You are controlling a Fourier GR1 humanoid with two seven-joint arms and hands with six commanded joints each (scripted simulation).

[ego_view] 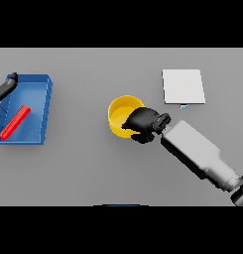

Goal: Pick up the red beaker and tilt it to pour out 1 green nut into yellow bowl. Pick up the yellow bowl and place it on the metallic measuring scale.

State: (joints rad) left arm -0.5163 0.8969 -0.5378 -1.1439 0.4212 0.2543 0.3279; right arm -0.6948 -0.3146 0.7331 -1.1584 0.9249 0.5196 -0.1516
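The yellow bowl (122,113) stands in the middle of the table. My right hand (143,122) is at its right rim, with the fingers reaching into the bowl and the thumb against the outside wall. The hand hides the bowl's right part, and no green nut shows inside it. The red beaker (15,122) lies tilted inside a blue bin (42,106) at the far left. The metallic measuring scale (183,86) is a pale square plate at the back right, beyond my right hand. My left hand (11,78) shows at the left edge, over the bin's back corner.
The blue bin takes up the table's left side. My right forearm (197,151) crosses the lower right of the table at a slant. Grey table surface lies between the bowl and the scale.
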